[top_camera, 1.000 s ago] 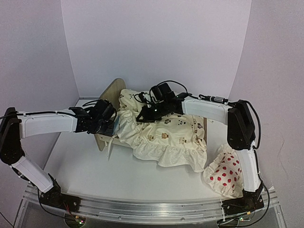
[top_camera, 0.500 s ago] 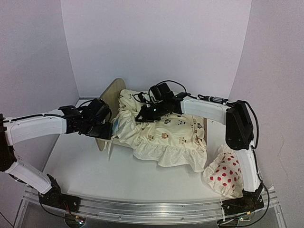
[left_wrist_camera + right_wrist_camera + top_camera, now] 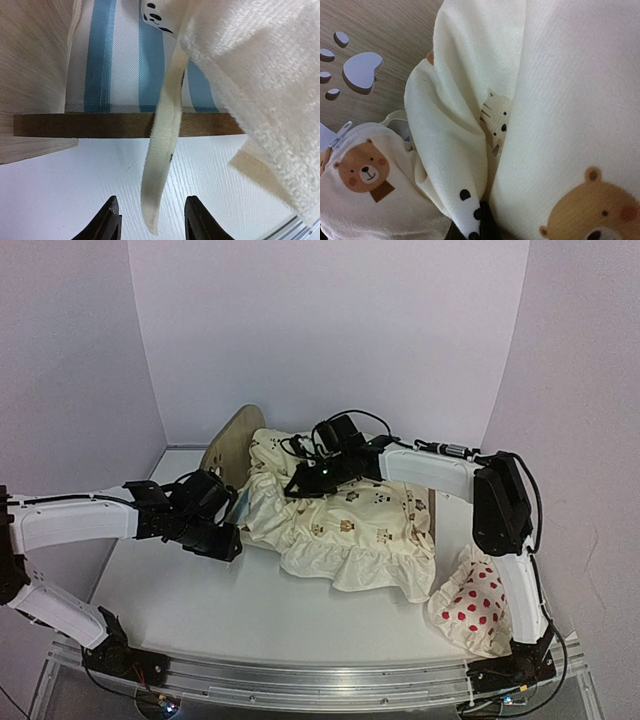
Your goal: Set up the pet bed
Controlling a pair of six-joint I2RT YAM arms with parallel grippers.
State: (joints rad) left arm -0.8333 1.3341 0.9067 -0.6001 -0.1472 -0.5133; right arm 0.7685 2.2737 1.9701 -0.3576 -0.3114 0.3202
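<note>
The pet bed [image 3: 232,438] is standing toward the back left of the table [image 3: 250,605], its striped base [image 3: 125,55] showing bare above the dark side rail [image 3: 90,125]; the cream animal-print cushion [image 3: 360,525] is lying rumpled across it and spilling over the near side. The left gripper [image 3: 151,212] is hovering low by the bed's near corner, jaws partly apart and clamping nothing, with the tip of a limp tie strap [image 3: 162,155] dangling between them. The right gripper [image 3: 303,485] is pinching a fold of the cushion, jaws closed, beside the end board's paw-print cutouts [image 3: 357,70].

The strap is looking easy to miss, being thin and loose enough to swing aside as the jaws close; a hard pull from either arm is likely to drag or tip the light frame; the thin pinched fold may slip free, letting the overhanging cushion slide to the table.

The table is showing white with a faint grain; plain pale walls [image 3: 330,330] are closing it in on three sides; a red-dotted pillow [image 3: 472,608] is waiting at the near right.
</note>
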